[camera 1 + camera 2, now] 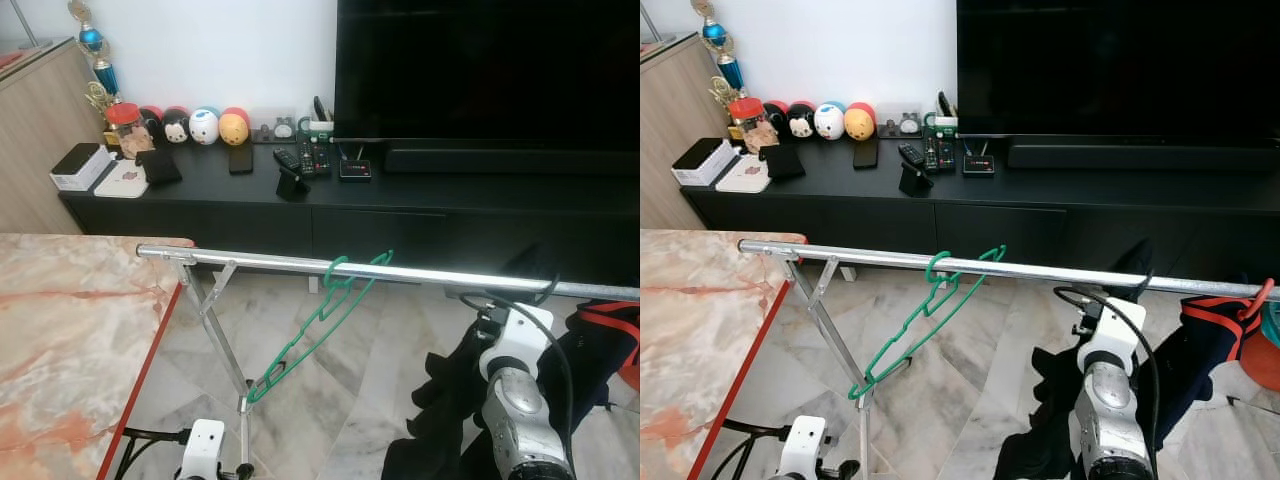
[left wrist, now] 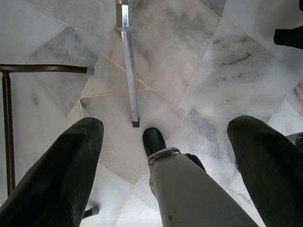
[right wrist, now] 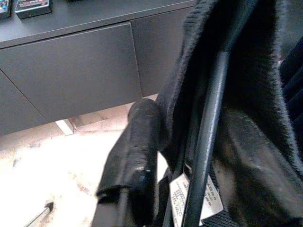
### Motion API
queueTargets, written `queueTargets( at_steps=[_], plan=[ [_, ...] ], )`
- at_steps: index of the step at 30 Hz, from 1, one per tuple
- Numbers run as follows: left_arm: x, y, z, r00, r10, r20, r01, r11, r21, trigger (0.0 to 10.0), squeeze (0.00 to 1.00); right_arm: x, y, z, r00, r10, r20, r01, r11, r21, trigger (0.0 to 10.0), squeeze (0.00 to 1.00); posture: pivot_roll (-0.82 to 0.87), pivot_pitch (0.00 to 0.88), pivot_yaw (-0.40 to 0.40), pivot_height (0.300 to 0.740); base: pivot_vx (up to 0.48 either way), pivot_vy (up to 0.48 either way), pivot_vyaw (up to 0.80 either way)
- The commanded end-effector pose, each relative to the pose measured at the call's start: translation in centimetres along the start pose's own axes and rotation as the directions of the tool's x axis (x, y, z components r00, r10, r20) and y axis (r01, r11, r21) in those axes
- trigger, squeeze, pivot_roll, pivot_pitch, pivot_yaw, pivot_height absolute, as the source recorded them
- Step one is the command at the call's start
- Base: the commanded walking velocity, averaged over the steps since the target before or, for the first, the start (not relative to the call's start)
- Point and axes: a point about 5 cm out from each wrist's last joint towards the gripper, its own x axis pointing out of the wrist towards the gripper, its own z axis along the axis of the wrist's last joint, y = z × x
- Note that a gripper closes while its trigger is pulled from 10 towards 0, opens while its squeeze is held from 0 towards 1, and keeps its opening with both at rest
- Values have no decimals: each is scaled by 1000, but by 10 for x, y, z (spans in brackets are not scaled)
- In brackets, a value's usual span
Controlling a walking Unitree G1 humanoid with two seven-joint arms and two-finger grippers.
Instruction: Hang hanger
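A: Where to find the green hanger (image 1: 335, 275)?

B: Hooked over the silver rail (image 1: 430, 271) of the clothes rack, near its middle. Hangs tilted, with the low end down beside the rack's slanted brace (image 1: 215, 330). Touched by no claw.

A: And the left claw (image 2: 165, 125)?

B: Spread wide, with the two black fingers (image 2: 61, 175) far apart and nothing between them. Held low at the robot's left, beside the marble table (image 1: 60, 340). Points down at the marble floor (image 2: 222, 80), above the foot of a rack leg (image 2: 129, 71) and the robot's own leg (image 2: 189, 189).

A: And the right claw (image 3: 180, 156)?

B: Raised just under the rail on the right arm (image 1: 515, 400), to the right of the green hanger and apart from it. Pressed in against a black garment (image 1: 440, 420) that hangs from the rail. Shows one black finger (image 3: 135, 156) touching the fabric, next to a dark thin rod (image 3: 208, 142) and a white care label (image 3: 182, 191). Cannot tell whether spread or closed, nor whether clamped on the cloth.

A: Anything else close by?

B: A dark garment with red trim (image 1: 600, 340) farther right on the rail. Behind the rack, a long black TV cabinet (image 1: 400, 215) under a television (image 1: 480, 70).
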Motion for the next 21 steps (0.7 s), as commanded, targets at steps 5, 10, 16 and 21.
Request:
queueTargets(
  at_steps=[5,10,16,21],
  plan=[
    [-1,2,-2,1000,7,-3,-7,1000,-8,10000,0,-1,3,-5,1000,12,-21,-12,1000,9,0,0,-57,0,35,740,0,0,0],
    [-1,2,-2,1000,8,-2,-8,1000,-8,10000,0,-1,3,-6,1000,20,-24,-20,1000,7,0,0,-59,0,36,740,0,0,0],
    [-1,2,-2,1000,6,-3,-6,1000,-8,10000,0,-1,5,-7,999,32,-26,-32,999,4,0,0,-58,0,34,740,0,0,0],
    [-1,2,-2,1000,6,-4,-6,1000,-4,10000,0,-2,5,-8,999,38,-22,-38,999,0,0,0,-56,0,34,740,0,0,0]
  ],
)
